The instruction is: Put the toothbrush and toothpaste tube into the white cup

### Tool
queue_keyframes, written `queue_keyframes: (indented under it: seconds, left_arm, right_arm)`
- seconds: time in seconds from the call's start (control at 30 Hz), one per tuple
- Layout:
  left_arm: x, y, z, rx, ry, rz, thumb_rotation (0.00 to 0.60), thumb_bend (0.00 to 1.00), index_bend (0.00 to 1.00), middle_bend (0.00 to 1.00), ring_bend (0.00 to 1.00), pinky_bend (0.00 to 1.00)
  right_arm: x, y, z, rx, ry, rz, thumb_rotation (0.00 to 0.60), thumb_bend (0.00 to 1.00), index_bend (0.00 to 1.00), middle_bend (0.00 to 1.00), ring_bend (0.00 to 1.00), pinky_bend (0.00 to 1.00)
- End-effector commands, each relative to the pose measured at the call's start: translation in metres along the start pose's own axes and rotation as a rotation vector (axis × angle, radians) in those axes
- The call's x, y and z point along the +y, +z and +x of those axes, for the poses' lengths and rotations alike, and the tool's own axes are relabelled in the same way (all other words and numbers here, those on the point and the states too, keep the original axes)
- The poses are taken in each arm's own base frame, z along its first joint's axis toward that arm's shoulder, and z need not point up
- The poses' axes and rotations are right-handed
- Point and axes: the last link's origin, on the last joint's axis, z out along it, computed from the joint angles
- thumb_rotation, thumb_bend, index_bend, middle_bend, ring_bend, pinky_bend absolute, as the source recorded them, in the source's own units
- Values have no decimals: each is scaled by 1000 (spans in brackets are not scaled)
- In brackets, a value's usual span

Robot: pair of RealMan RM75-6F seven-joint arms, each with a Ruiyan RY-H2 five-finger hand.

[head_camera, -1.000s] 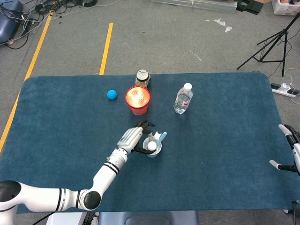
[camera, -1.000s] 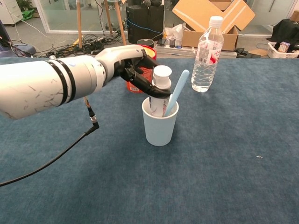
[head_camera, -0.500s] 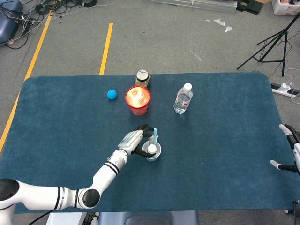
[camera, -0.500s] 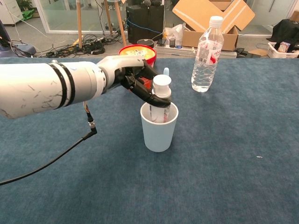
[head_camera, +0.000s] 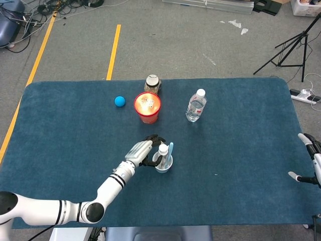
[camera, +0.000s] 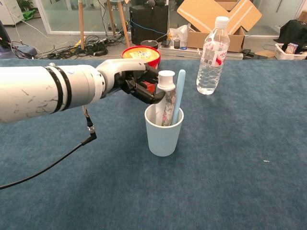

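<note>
The white cup [camera: 163,136] [head_camera: 163,165] stands upright on the blue table, a little left of its middle. A patterned toothpaste tube [camera: 167,103] [head_camera: 162,150] with a white cap stands in it, cap up. Beside the tube, a light blue toothbrush [camera: 178,93] [head_camera: 170,149] leans nearly upright in the same cup. My left hand [camera: 132,81] [head_camera: 141,151] reaches in from the left and pinches the tube just under its cap with dark fingertips. My right hand [head_camera: 310,153] hangs off the table's right edge with its fingers apart, holding nothing.
A red bowl [head_camera: 147,106] [camera: 139,52] sits behind the cup, with a lidded jar [head_camera: 152,83] behind it. A blue ball [head_camera: 119,101] lies to the bowl's left. A water bottle [head_camera: 196,106] [camera: 213,48] stands at the back right. A black cable [camera: 48,167] trails from my left arm.
The toothbrush swung from leaning right to nearly upright in the cup. The tube straightened and stands taller, with my left hand still on it. The right hand has not moved.
</note>
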Motion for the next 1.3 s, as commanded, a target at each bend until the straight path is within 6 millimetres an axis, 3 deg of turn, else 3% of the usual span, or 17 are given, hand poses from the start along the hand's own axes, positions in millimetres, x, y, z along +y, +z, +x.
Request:
queue_keyframes:
  seconds: [0.03, 0.43, 0.83, 1.1, 1.3]
  left_arm:
    - [-1, -1, 1, 2, -1, 0, 600, 499, 338, 187, 36, 23]
    - [-2, -13, 6, 19, 0, -13, 600, 499, 336, 187, 36, 23]
    - [-6, -24, 9, 21, 12, -17, 600, 499, 269, 187, 36, 23]
    - [-13, -34, 12, 15, 32, -6, 600, 325, 175, 187, 36, 23]
    - [-22, -52, 23, 29, 72, 12, 600, 310, 138, 187, 33, 23]
  right_arm:
    - [0, 0, 0, -1, -1, 0, 600, 0, 56, 96, 133, 576]
    - [-1, 1, -2, -5, -7, -1, 600, 0, 55, 98, 133, 576]
    - [-2, 1, -3, -7, -12, -2, 600, 0, 56, 98, 133, 576]
    - [-2, 2, -3, -7, -11, -2, 600, 0, 56, 98, 133, 576]
    - [-2, 2, -4, -8, -14, -3, 600, 0, 56, 98, 133, 576]
